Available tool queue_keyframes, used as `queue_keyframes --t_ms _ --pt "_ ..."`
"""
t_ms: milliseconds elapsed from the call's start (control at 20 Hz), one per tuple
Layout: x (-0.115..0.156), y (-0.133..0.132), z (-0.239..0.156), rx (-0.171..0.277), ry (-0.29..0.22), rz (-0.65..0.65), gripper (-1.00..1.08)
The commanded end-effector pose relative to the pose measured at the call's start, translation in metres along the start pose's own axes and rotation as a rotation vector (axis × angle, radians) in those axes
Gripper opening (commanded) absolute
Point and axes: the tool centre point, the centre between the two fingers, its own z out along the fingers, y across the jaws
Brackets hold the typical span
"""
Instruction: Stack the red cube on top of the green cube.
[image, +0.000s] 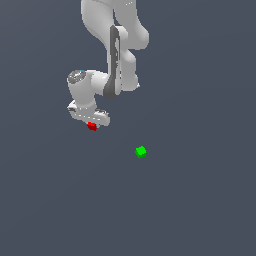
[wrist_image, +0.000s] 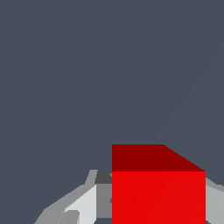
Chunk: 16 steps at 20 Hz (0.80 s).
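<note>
Seen from the exterior view: white arm (image: 116, 45) reaching down from the top of the picture, wrist bent toward that view's left, gripper (image: 91, 126) pointed at the plain dark grey-blue floor (image: 200, 200). Fingers closed on the red cube (image: 92, 126), tucked right under the white hand and showing only as a small bright red speck, much smaller than the hand above it. Whether resting on the floor or lifted clear of it, not possible to tell from this angle.

Green cube (image: 141, 151) sat alone on the floor, well apart from the red one, lower in the picture and toward the exterior view's right. Same tiny size as the red one, plain bright green, a lighter top face and a darker side, turned slightly so that one corner faced the camera. Nothing touching it.

From the wrist view: red cube (wrist_image: 158, 192) filling much of the picture, plain and unmarked, one face a flat bright red, the adjoining face a darker red in shade, edges sharp and straight. Grey and white finger (wrist_image: 85, 203) pressed against one side of it, another grey finger part just visible at the opposite side. Beyond, only bare dark floor (wrist_image: 87, 78); green cube out of this view.
</note>
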Motion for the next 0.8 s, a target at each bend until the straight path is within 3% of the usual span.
queue_keyframes --t_ms 0,350,750 --pt "0.000 0.000 -0.017 0.000 0.001 0.000 -1.00" --pt "0.001 0.000 -0.047 -0.001 0.001 0.000 -1.00" --pt "0.002 -0.001 -0.052 -0.001 0.002 -0.001 -1.00"
